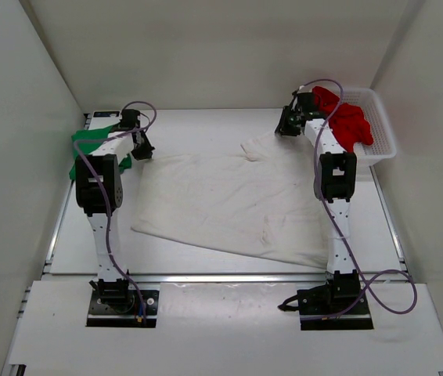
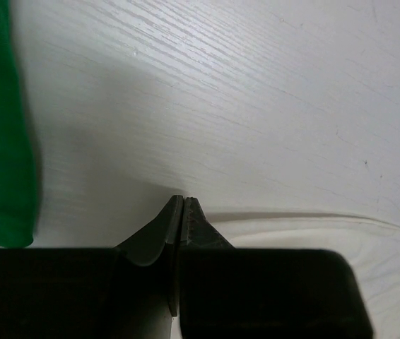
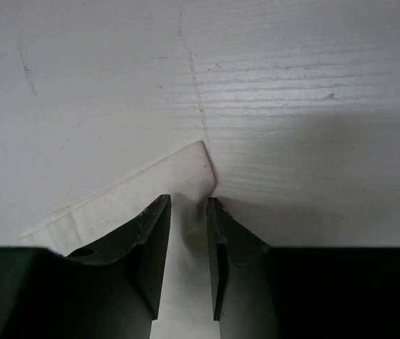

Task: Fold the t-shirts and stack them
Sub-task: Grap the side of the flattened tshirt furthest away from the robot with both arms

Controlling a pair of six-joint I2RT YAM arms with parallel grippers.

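Left gripper (image 2: 184,200) pinched together beside the white shirt (image 1: 229,200); right gripper (image 3: 188,200) gapes astride its corner, where a shallow bite may slip.

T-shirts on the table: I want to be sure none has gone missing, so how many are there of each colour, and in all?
Green t-shirt: 1
White t-shirt: 1
Red t-shirt: 1
Total: 3
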